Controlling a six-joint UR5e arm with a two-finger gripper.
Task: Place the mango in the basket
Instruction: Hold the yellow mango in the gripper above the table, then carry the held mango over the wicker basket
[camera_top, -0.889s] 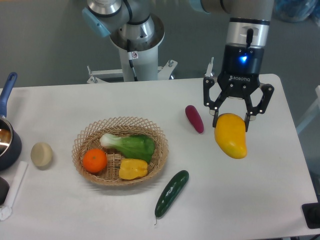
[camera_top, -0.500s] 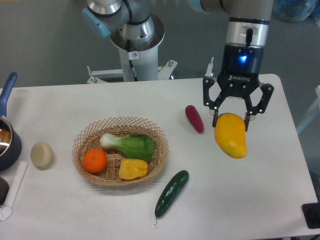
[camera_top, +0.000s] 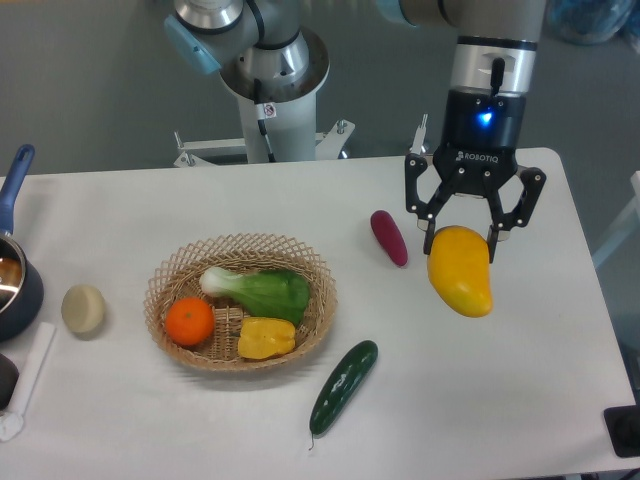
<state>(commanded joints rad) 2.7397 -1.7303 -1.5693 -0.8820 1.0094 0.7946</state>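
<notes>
We see pan far left of basket, cut by frame edge, only handle and part of bowl visible. Dark object below it mostly cropped, we cannot identify. Right of basket: gripper clamped on top end of mango, fruit hanging clear of table. Against half second ago, we note gripper and mango shifted barely toward basket.

surface: white
on it: basket, cucumber, purple eggplant, pale round fruit, pot
</notes>
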